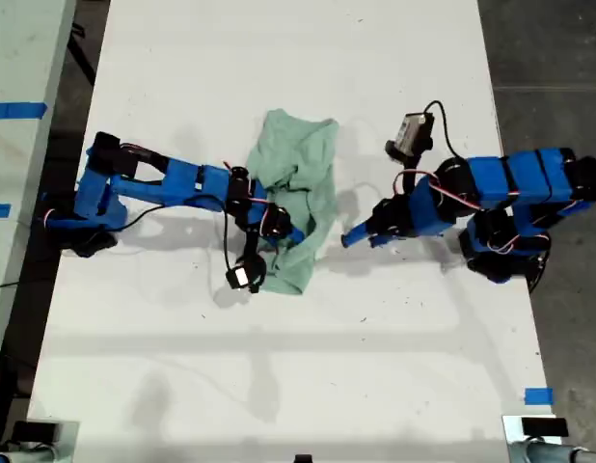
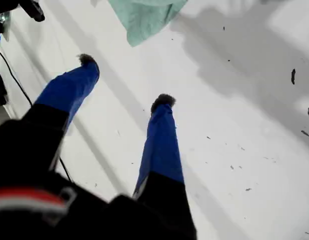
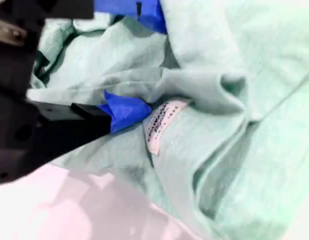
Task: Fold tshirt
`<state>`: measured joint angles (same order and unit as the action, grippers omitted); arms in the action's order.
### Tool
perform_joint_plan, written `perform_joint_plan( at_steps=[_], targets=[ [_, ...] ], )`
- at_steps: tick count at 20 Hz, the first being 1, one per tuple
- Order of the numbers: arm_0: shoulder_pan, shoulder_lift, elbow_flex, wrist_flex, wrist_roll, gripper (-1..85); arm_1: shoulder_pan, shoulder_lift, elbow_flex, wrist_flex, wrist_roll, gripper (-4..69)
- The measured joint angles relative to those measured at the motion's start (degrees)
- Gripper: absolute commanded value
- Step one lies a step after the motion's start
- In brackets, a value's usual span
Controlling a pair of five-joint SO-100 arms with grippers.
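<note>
One tshirt (image 1: 296, 193): pale mint cloth, soft, crumpled in folds, mid-table (image 1: 279, 386). One white printed tag (image 3: 162, 122) showing. Second gripper (image 3: 137, 60): blue jaws sunk in the cloth, pinching a fold. First gripper (image 2: 125, 80): two blue tapered fingers (image 2: 162, 140) spread, nothing between, over bare white table beside the shirt.

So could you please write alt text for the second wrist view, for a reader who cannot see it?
Close view of the crumpled mint-green tshirt, with my second gripper pushed into its folds. One blue finger lies beside the small white tag; the other is partly cut off by the top edge.
</note>
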<state>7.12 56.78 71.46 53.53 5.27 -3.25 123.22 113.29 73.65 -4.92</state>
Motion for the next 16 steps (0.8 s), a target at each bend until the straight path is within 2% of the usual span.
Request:
perform_joint_plan(
  at_steps=[4,7,13,16],
  targets=[
    [0.0,9.1,1.4,16.8,-1.7,29.8,-0.1,3.0,1.7,-0.6,0.4,21.3],
    [0.0,25.8,8.7,24.5,-1.8,29.2,-0.1,5.6,3.6,-0.6,0.5,20.9],
    [3.0,70.8,46.5,24.0,-7.2,26.3,-1.2,14.4,10.7,2.6,1.4,27.5],
    [6.6,82.6,60.8,24.2,-13.6,26.9,-1.5,19.3,16.2,4.6,2.4,29.0]
  ],
)
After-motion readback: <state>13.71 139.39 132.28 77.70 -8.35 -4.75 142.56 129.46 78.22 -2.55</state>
